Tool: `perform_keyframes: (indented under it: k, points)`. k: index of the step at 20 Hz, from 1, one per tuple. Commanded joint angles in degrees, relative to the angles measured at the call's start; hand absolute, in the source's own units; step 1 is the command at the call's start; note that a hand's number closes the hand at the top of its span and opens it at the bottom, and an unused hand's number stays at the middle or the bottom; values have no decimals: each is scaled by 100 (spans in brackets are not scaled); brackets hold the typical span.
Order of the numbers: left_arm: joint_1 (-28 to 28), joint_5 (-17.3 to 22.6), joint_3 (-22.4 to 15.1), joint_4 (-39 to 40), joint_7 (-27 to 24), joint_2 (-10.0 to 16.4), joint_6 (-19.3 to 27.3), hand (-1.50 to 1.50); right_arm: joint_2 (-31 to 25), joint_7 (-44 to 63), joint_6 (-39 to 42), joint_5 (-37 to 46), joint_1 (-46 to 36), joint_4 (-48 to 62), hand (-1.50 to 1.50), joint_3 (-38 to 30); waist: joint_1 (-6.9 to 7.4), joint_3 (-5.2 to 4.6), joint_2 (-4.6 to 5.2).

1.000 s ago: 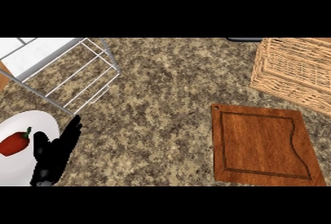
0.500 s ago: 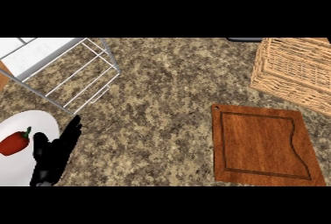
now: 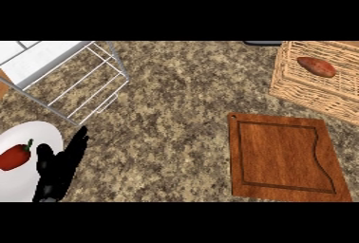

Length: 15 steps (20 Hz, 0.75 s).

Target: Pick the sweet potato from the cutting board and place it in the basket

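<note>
Sweet potato (image 3: 316,66) — reddish-orange, w/ tapered ends

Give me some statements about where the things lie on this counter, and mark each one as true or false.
1. The sweet potato lies in the basket, not on the cutting board. True.
2. The red pepper lies on the cutting board. False: it lies on the white plate.
3. The left hand shows at the lower left, fingers straight. True.
4. The wire rack stands beside the basket. False: it stands at the upper left, far from the basket.
</note>
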Motion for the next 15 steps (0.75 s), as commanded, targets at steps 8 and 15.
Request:
perform_keyframes:
  k: [8, 15]
  points:
    - [273, -62, 65, 423, 39, -108, -91, 0, -289, 148, -140, -692, 176, -661, -150, -565, -64, -68, 29]
    - [90, -218, 55, 558, 306, -215, 81, 0, -691, 554, 250, -1109, 1029, -1509, -150, -1030, -180, -72, 14]
